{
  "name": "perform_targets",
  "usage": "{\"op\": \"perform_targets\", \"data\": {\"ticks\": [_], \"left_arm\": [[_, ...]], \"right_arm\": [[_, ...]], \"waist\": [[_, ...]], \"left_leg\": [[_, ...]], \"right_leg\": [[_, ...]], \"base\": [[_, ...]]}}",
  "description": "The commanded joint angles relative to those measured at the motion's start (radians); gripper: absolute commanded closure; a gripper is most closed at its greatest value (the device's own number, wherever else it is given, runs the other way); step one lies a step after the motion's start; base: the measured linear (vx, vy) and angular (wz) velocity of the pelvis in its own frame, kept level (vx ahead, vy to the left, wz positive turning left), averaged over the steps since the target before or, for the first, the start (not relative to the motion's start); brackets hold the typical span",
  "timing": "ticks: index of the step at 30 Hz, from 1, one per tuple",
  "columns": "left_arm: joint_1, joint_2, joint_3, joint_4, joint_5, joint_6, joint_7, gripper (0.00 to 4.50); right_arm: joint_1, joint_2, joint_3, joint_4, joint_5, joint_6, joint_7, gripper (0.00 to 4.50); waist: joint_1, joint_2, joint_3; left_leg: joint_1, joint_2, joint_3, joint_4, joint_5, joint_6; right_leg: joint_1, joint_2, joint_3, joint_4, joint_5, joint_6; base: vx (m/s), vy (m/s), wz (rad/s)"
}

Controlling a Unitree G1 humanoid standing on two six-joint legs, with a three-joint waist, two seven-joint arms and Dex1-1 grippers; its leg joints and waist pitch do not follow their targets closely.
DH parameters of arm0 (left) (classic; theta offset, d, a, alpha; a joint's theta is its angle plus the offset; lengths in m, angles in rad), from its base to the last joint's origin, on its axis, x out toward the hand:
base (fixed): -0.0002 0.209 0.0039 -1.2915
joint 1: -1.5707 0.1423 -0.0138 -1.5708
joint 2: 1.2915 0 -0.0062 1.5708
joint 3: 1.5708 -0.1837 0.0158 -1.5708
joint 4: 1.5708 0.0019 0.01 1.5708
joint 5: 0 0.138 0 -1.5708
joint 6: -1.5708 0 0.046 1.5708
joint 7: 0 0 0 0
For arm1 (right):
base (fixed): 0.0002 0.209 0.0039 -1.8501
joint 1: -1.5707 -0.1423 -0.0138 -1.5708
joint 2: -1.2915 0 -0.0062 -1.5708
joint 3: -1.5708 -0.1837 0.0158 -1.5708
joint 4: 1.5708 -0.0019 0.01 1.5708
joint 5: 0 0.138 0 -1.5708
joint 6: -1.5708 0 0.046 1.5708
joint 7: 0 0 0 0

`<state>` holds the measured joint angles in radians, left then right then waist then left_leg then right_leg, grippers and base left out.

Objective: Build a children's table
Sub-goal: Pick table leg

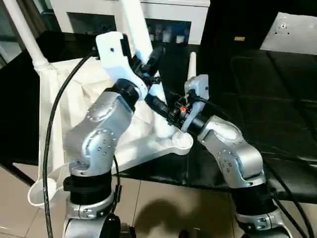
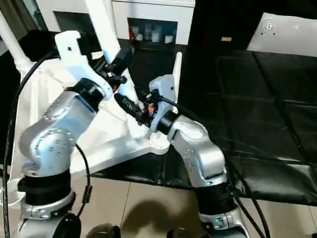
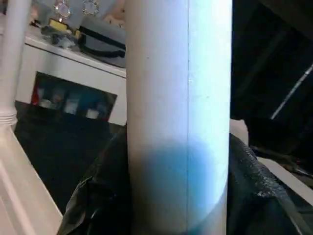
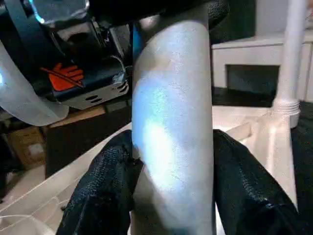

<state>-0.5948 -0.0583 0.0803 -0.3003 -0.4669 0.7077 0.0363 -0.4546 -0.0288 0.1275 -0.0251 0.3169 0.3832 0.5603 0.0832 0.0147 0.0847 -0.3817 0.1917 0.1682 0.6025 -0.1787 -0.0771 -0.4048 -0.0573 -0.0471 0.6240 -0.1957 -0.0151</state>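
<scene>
A: While both arms are working one long tapered white plastic leg over the near corner socket of the upturned white ribbed tabletop, the left gripper is clasping it high, the right gripper a little lower.

B: Risk?

A: Uneven pull is likely tilting it, so the thread could be crossing or slipping.

B: Hidden?

A: The leg's foot is showing below the grippers, but seating is staying unclear. Another leg is standing at the far corner.
</scene>
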Motion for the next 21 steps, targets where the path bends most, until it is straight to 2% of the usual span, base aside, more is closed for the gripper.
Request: {"op": "perform_targets", "data": {"ticks": [1,2,4,12,13,14,16,19,21], "left_arm": [[0.003,-0.004,-0.011,0.008,0.027,-0.005,0.036,2.68],[0.001,-0.01,-0.012,0.011,0.029,-0.011,0.037,2.68],[0.002,-0.014,-0.012,0.016,0.041,-0.016,0.041,2.68],[0.008,0.004,0.013,0.047,0.045,-0.036,0.029,2.69],[0.004,0.005,0.019,0.054,0.042,-0.037,0.026,2.69],[0.003,0.005,0.02,0.056,0.041,-0.038,0.025,2.69],[0.0,0.009,0.025,0.063,0.04,-0.04,0.017,2.69],[-0.01,0.029,0.037,0.089,0.031,-0.047,-0.013,2.69],[-0.024,0.081,0.04,0.126,0.008,-0.051,-0.095,2.69]], "right_arm": [[-0.009,0.0,-0.013,-0.002,-0.026,-0.042,-0.04,2.65],[-0.012,-0.001,-0.012,0.006,-0.029,-0.054,-0.041,2.65],[-0.016,-0.005,-0.009,0.015,-0.037,-0.069,-0.044,2.65],[-0.007,0.002,-0.011,0.039,-0.04,-0.091,-0.039,2.65],[-0.008,0.001,-0.013,0.044,-0.041,-0.098,-0.041,2.65],[-0.009,0.001,-0.014,0.045,-0.042,-0.1,-0.042,2.3],[-0.009,0.004,-0.021,0.047,-0.026,-0.089,-0.039,1.95],[-0.013,0.002,-0.029,0.048,-0.006,-0.08,-0.026,1.74],[-0.023,-0.013,-0.051,0.047,0.013,-0.05,-0.02,1.62]], "waist": [[-0.005,0.015,-0.087],[-0.005,0.02,-0.09],[-0.006,0.017,-0.091],[-0.006,0.019,-0.094],[-0.007,0.014,-0.095],[-0.006,0.018,-0.095],[-0.007,0.017,-0.095],[-0.008,0.019,-0.095],[-0.008,0.015,-0.094]], "left_leg": [[0.007,0.024,-0.012,-0.058,-0.122,0.007],[0.008,0.025,-0.012,-0.057,-0.119,0.009],[0.007,0.025,-0.012,-0.056,-0.117,0.013],[0.007,0.024,-0.011,-0.054,-0.122,0.024],[0.006,0.024,-0.01,-0.054,-0.12,0.025],[0.007,0.024,-0.01,-0.054,-0.122,0.024],[0.007,0.024,-0.01,-0.054,-0.125,0.024],[0.008,0.023,-0.01,-0.055,-0.13,0.023],[0.009,0.022,-0.01,-0.055,-0.124,0.025]], "right_leg": [[0.063,-0.059,0.041,-0.067,-0.021,-0.179],[0.065,-0.059,0.041,-0.064,-0.014,-0.183],[0.065,-0.059,0.04,-0.065,-0.004,-0.187],[0.065,-0.059,0.04,-0.065,-0.031,-0.188],[0.065,-0.058,0.04,-0.067,-0.036,-0.185],[0.064,-0.059,0.04,-0.066,-0.048,-0.184],[0.062,-0.059,0.04,-0.067,-0.054,-0.182],[0.06,-0.058,0.04,-0.068,-0.068,-0.172],[0.058,-0.057,0.04,-0.069,-0.072,-0.169]], "base": [[0.0,0.0,0.0],[0.0,0.0,0.0],[0.0,0.0,0.0],[0.0,0.0,0.0],[0.0,0.0,0.0],[0.0,0.0,0.0],[0.0,0.0,0.0],[0.0,0.0,0.0],[0.0,0.0,0.0]]}}
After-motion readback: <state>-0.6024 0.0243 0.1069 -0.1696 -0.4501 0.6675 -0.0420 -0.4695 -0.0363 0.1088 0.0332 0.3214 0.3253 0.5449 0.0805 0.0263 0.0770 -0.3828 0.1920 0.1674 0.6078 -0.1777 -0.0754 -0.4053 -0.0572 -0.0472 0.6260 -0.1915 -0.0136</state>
